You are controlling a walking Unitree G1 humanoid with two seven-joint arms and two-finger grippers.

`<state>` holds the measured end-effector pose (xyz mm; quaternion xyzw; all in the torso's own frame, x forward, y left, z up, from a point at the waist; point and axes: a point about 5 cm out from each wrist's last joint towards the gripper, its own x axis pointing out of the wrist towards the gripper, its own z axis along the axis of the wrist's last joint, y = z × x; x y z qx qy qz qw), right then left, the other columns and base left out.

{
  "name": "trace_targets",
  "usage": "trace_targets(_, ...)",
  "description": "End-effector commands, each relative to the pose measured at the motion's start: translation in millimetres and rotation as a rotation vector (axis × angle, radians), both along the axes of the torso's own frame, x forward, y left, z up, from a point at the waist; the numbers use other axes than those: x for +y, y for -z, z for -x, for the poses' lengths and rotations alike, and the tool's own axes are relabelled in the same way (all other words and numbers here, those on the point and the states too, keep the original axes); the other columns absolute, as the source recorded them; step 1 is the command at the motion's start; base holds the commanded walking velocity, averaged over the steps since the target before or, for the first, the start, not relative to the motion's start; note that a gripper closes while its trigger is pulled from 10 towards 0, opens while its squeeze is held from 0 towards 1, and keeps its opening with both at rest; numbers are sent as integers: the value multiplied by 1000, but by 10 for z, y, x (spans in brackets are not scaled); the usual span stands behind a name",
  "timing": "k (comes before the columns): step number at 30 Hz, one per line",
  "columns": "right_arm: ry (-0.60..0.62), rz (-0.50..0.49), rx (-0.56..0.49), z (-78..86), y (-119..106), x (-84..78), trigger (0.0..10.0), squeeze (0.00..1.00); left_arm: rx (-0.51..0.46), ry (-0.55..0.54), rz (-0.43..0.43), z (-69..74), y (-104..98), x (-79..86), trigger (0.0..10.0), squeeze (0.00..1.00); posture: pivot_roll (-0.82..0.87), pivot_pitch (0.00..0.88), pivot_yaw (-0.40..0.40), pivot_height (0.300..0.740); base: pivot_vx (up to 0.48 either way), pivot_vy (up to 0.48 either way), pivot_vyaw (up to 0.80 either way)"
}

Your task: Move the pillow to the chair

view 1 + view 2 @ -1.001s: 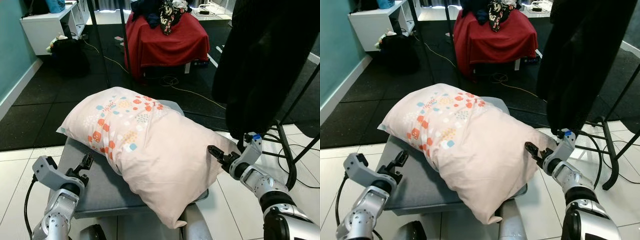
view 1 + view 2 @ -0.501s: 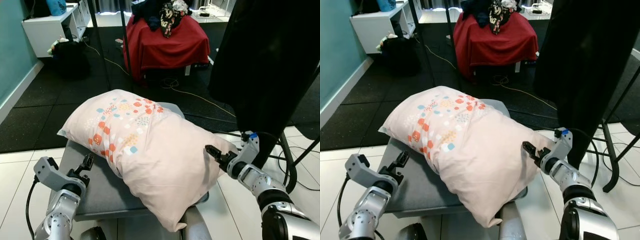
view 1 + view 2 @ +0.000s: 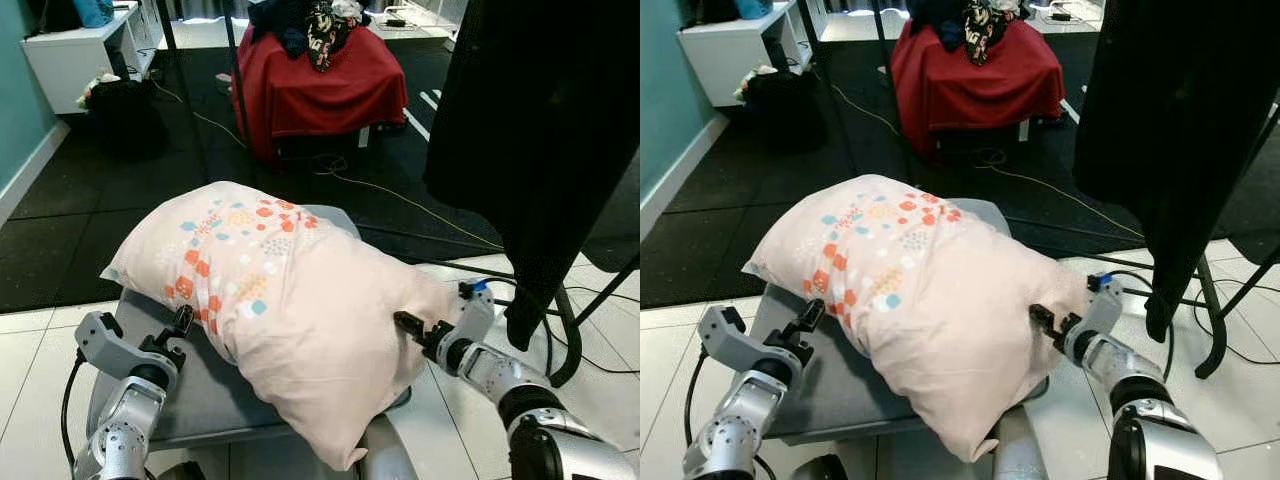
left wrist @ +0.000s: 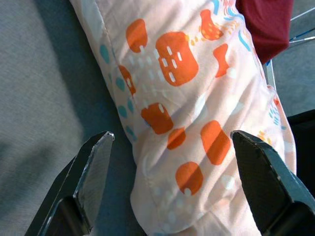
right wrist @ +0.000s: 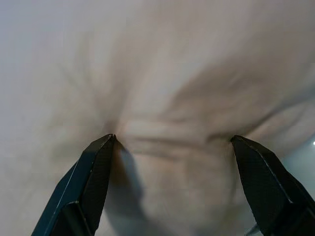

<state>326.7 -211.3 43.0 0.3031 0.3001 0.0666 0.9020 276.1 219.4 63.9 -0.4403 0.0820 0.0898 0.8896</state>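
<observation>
Grey padded bench [image 3: 190, 385] carrying one pillow [image 3: 290, 300].
Pillow lies diagonally across the top, near corner overhanging the front edge.

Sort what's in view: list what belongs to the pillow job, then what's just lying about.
Job:
pillow
grey chair under it
left gripper, open beside the pillow
right gripper, open, tips against the pillow

Lying about:
red-draped seat with clothes
black bag
white shelf
hanging black garment
floor cable

- Silver ribbed arm segments are seen behind each gripper
- Long black tapered fingers [image 4: 93, 177] are fitted
- A black cable is looped behind the left gripper [image 3: 182, 322]
- A blue mark is carried above the right gripper [image 3: 405, 325]
</observation>
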Motion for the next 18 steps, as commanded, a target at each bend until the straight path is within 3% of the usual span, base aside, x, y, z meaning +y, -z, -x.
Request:
trace_targets(1,-46,-61,37,30,58,143,10000,0,-1,0,12,16,-22,9,10000,0,-160,96,-14,566,0,0,0)
trace_targets(4,-117,-111,35,8,38,307,10000,0,-9,-3,17,53,-65,37,10000,0,-145,115,-7,566,0,0,0)
trace_targets(9,-128,-116,32,4,38,345,10000,0,-7,-2,16,88,-68,52,10000,0,-134,120,-2,566,0,0,0)
trace_targets(10,-129,-133,22,-5,27,369,196,0,-3,0,14,114,-65,61,10000,0,-128,119,2,566,0,0,0)
trace_targets(18,-158,-195,-61,-98,-106,464,0,0,22,17,2,196,-43,91,10000,0,-120,126,13,566,0,0,0)
